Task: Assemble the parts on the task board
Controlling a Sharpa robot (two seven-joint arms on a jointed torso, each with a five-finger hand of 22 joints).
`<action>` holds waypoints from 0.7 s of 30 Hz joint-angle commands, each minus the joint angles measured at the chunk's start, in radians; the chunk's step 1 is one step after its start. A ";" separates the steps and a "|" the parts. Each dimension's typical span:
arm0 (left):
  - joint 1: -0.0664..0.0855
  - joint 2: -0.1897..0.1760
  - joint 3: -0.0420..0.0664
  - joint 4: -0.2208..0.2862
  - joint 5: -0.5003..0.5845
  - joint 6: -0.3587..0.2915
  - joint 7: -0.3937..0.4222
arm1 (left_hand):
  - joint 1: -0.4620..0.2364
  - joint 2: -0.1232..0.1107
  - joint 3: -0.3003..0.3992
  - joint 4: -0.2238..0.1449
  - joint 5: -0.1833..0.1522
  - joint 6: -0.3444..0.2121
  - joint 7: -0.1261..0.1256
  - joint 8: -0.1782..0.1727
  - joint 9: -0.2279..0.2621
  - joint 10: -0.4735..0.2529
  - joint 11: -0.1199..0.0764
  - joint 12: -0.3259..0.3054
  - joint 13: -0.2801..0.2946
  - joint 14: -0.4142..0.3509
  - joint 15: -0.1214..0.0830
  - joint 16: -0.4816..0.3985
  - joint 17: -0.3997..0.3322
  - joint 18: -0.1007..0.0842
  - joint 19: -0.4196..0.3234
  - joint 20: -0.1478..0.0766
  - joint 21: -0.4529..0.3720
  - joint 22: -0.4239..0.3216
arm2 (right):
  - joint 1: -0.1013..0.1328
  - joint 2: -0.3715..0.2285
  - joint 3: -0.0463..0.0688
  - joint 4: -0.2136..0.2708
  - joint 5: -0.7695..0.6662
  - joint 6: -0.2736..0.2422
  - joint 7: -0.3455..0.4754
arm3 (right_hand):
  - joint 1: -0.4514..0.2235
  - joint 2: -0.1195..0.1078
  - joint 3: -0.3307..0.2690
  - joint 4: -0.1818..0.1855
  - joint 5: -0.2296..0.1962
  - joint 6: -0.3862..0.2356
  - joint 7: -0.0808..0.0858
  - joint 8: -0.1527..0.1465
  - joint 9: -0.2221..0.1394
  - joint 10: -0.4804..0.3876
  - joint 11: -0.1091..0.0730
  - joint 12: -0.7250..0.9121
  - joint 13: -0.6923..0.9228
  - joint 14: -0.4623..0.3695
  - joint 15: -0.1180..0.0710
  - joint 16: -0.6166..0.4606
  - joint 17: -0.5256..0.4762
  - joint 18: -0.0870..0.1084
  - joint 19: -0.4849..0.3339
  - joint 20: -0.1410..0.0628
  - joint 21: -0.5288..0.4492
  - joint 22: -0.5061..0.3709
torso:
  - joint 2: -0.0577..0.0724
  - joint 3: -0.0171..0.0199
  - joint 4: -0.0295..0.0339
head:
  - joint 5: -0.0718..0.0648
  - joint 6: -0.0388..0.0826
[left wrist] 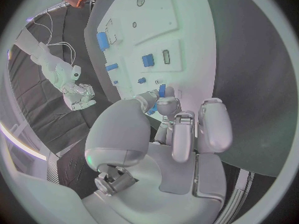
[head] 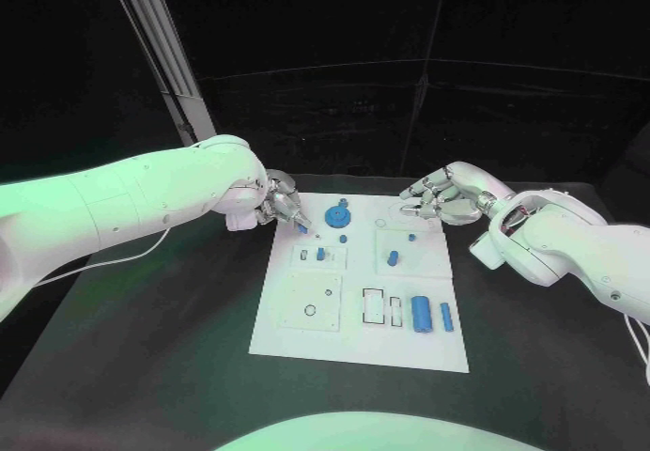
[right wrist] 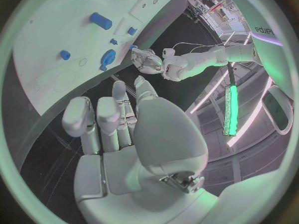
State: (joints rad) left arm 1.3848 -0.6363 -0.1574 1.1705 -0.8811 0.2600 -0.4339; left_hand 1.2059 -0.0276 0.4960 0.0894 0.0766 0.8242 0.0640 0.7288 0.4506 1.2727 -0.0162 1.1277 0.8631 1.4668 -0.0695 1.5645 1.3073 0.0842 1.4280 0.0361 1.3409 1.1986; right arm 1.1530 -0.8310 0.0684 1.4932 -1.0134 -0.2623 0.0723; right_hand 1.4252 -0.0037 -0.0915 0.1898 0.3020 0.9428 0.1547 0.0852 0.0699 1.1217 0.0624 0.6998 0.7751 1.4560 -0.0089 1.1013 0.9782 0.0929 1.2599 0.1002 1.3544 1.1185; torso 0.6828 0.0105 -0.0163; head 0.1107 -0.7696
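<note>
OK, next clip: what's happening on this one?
A two-armed robot is assembling small blue parts on a white task board. Its left hand pinches a small blue part at the board's far left corner. The right hand hovers by the far right corner, holding nothing. A blue round part and a blue cylinder lie on the board.

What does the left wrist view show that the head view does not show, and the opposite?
Left wrist view alone: the left hand's palm side, and its fingertips pinching a small blue part at the task board's edge.

Head view alone: the whole task board with both arms, and the large blue cylinder near its front.

Both: the left hand, the right hand, which holds nothing and hangs beside the board, and blue parts on the board.
</note>
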 commanded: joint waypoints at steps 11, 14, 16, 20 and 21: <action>-0.018 -0.088 -0.044 0.162 -0.069 -0.192 0.035 | -0.015 -0.010 0.169 -0.149 0.006 0.014 -0.004 0.009 0.001 0.012 -0.001 0.004 0.000 0.104 -0.007 0.006 0.263 -0.009 0.011 -0.003 0.010 0.008 | 0.002 -0.002 0.000 0.000 -0.001 -0.006 0.004 | 0.001 0.010 0.000 0.009 0.005 -0.002 0.000 0.000 0.000 -0.006 0.002 -0.001 -0.001 -0.006 -0.003 -0.005 0.001 0.007 -0.005 0.000 -0.007 -0.002 | 0.001 0.0003 -0.0018 | 0.007 -0.004; -0.023 -0.096 -0.046 0.182 -0.109 -0.209 0.040 | -0.016 -0.013 0.174 -0.150 0.006 0.015 -0.004 0.010 0.001 0.012 -0.001 0.003 -0.001 0.104 -0.007 0.006 0.263 -0.009 0.012 -0.003 0.010 0.009 | 0.002 -0.002 0.000 0.000 -0.001 -0.006 0.005 | 0.001 0.010 0.000 0.009 0.006 -0.002 0.000 0.000 0.000 -0.006 0.002 -0.001 -0.001 -0.006 -0.003 -0.005 0.001 0.007 -0.005 0.000 -0.007 -0.002 | 0.002 0.0001 -0.0024 | 0.007 -0.004; -0.025 -0.100 -0.047 0.193 -0.128 -0.212 0.040 | -0.018 -0.016 0.177 -0.151 0.006 0.016 -0.004 0.010 0.001 0.014 -0.001 0.004 0.001 0.104 -0.007 0.006 0.263 -0.009 0.013 -0.003 0.011 0.011 | 0.002 -0.001 0.000 0.000 -0.001 -0.008 0.006 | 0.002 0.010 -0.001 0.009 0.006 -0.002 0.000 0.000 0.000 -0.006 0.002 -0.001 -0.001 -0.006 -0.003 -0.006 0.001 0.007 -0.005 0.000 -0.008 -0.002 | 0.002 -0.0004 -0.0027 | 0.008 -0.005; -0.029 -0.105 -0.047 0.205 -0.145 -0.204 0.033 | -0.019 -0.018 0.182 -0.152 0.006 0.018 -0.005 0.011 0.001 0.015 -0.002 0.005 0.003 0.104 -0.007 0.006 0.263 -0.009 0.013 -0.003 0.011 0.011 | 0.002 -0.001 0.000 -0.001 -0.001 -0.011 0.008 | 0.002 0.010 -0.001 0.009 0.007 -0.002 0.000 0.000 0.000 -0.006 0.002 -0.001 -0.002 -0.006 -0.003 -0.008 -0.002 0.007 -0.006 0.000 -0.008 -0.004 | 0.002 0.0006 -0.0032 | 0.009 -0.007; -0.030 -0.107 -0.047 0.208 -0.148 -0.198 0.031 | -0.019 -0.018 0.182 -0.152 0.006 0.018 -0.005 0.011 0.001 0.015 -0.002 0.005 0.003 0.104 -0.007 0.006 0.263 -0.009 0.013 -0.003 0.011 0.011 | 0.002 -0.001 0.000 -0.001 -0.001 -0.012 0.009 | 0.002 0.010 -0.001 0.009 0.007 -0.002 0.000 0.000 0.000 -0.006 0.002 -0.001 -0.002 -0.006 -0.003 -0.008 -0.002 0.007 -0.006 0.000 -0.008 -0.004 | 0.002 0.0006 -0.0031 | 0.009 -0.006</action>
State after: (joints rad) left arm 1.3550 -0.7409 -0.2049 1.3733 -0.9802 0.0775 -0.4186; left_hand 1.1899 -0.0436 0.5240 0.0865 0.0764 0.8337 0.0585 0.7335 0.4507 1.2795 -0.0161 1.1277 0.8649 1.4668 -0.0695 1.5646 1.3074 0.0842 1.4311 0.0330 1.3486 1.2084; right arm 1.1530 -0.8324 0.0682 1.4916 -1.0134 -0.2632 0.0723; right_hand 1.4252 -0.0037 -0.0937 0.1919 0.3020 0.9429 0.1547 0.0852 0.0699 1.1218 0.0625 0.6998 0.7743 1.4559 -0.0089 1.0968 0.9771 0.0929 1.2599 0.1001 1.3506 1.1158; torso 0.6847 0.0105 -0.0193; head 0.1197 -0.7755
